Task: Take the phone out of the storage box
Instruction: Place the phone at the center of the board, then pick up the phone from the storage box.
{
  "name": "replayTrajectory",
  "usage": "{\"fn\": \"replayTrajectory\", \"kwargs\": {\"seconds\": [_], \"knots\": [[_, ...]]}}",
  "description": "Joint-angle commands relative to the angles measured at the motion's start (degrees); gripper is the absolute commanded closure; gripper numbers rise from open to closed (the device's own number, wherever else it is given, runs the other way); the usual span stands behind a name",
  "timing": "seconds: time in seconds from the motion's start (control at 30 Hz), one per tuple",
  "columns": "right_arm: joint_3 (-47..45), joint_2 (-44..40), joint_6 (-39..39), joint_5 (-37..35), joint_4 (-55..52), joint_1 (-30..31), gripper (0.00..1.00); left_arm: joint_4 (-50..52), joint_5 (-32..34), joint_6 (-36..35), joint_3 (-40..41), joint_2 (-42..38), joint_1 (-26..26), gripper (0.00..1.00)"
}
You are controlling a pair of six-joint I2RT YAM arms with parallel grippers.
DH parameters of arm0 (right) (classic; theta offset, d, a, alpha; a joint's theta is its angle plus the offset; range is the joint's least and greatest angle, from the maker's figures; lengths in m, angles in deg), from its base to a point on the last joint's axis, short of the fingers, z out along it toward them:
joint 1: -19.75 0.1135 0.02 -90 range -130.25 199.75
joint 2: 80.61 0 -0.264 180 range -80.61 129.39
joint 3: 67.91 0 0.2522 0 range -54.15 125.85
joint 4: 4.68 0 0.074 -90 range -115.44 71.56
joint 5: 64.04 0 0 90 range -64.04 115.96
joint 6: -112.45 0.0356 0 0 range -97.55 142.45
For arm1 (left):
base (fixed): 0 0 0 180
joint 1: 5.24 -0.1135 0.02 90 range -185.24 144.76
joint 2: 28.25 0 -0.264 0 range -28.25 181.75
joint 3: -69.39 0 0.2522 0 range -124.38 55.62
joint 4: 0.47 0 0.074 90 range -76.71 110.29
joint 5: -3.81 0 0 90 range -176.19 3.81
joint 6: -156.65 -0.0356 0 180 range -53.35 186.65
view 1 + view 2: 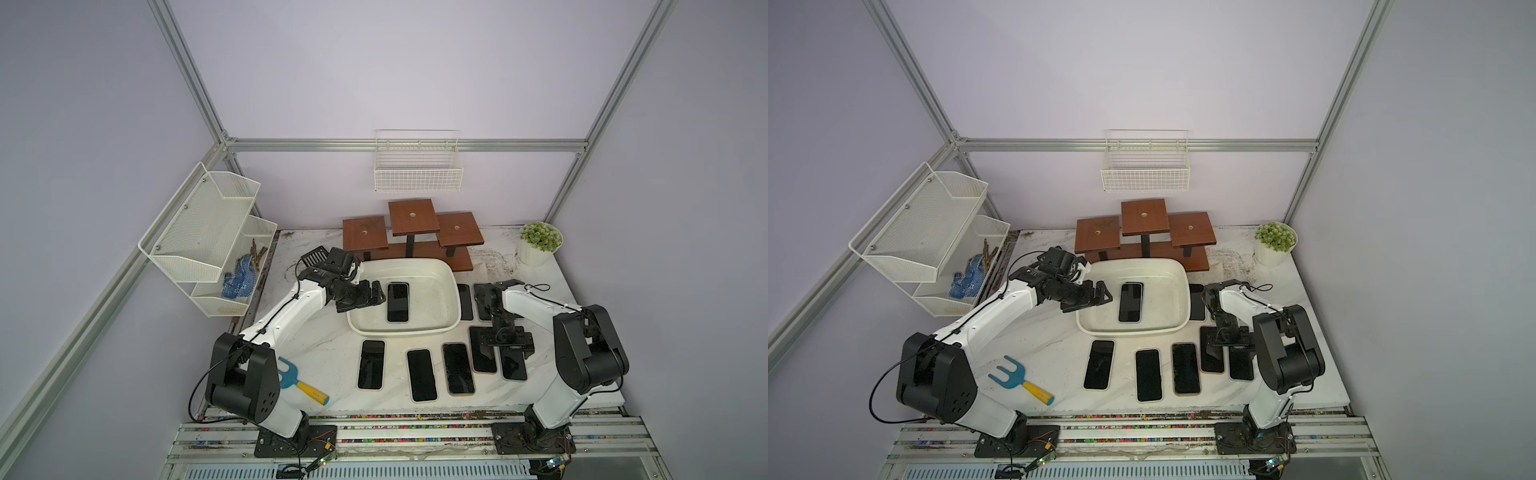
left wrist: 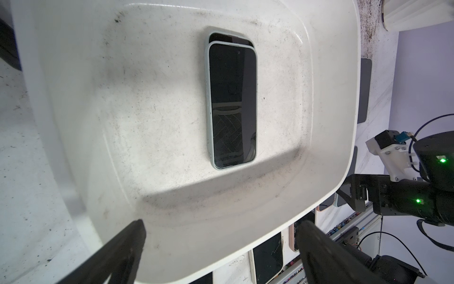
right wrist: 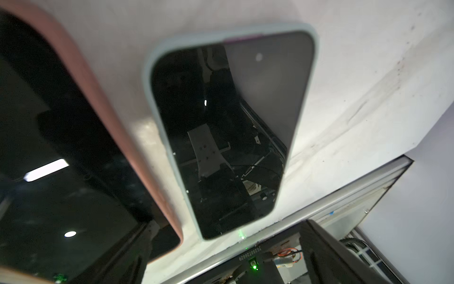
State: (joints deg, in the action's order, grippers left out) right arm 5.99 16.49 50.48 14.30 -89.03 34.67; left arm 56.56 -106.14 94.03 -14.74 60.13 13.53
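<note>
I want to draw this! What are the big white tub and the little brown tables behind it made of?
The storage box looks like white plastic: smooth moulded walls, rounded corners, a dull sheen, speckled with dirt. The brown tables look like wood, perhaps veneer: reddish grain, matte tops on dark posts.

The storage box (image 1: 399,332) (image 1: 1129,331) (image 2: 122,123) is a wide, shallow white plastic tub with rounded corners and a rolled rim. It sits flat on the tabletop (image 1: 324,353), just in front of the wooden stand (image 1: 411,216), and its floor is speckled with dark grit. The phone (image 1: 398,302) (image 1: 1131,302) (image 2: 232,105) lies flat near the middle of the box floor, dark screen up, in a pale grey-green case, with one short end pointing toward the wooden stand. In the left wrist view the end of a second phone (image 2: 228,38) peeks out from under it.
</note>
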Motion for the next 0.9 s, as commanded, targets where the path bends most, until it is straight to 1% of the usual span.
{"fn": "replayTrajectory", "kwargs": {"seconds": [0.0,0.2,0.3,0.4,0.6,0.73,0.87], "knots": [[4.6,-4.8,0.9,2.6,2.5,0.6,0.0,-0.9,-0.2,-0.2,-0.5,-2.0,-0.4,0.0],[17.3,-9.7,0.4,8.2,3.4,1.3,0.0,0.3,0.9,-0.6,-2.9,-1.3,0.1,0.0],[22.2,-11.2,-1.5,12.6,5.2,1.5,0.0,2.6,3.2,-1.8,-6.3,0.3,1.8,0.0],[25.0,-11.8,-1.3,16.8,7.7,1.6,0.0,5.9,5.9,-3.0,-10.9,3.6,4.3,0.0],[27.7,-12.8,-0.5,20.5,11.4,1.9,0.0,14.3,11.0,-3.6,-20.5,14.0,8.7,0.0],[27.3,-14.2,-1.1,22.1,14.7,2.0,0.0,16.1,12.9,-2.8,-24.0,19.2,10.4,0.0],[24.4,-16.1,-1.7,24.4,19.5,1.9,0.0,17.0,14.0,-2.0,-26.8,23.3,11.3,0.0]]}}
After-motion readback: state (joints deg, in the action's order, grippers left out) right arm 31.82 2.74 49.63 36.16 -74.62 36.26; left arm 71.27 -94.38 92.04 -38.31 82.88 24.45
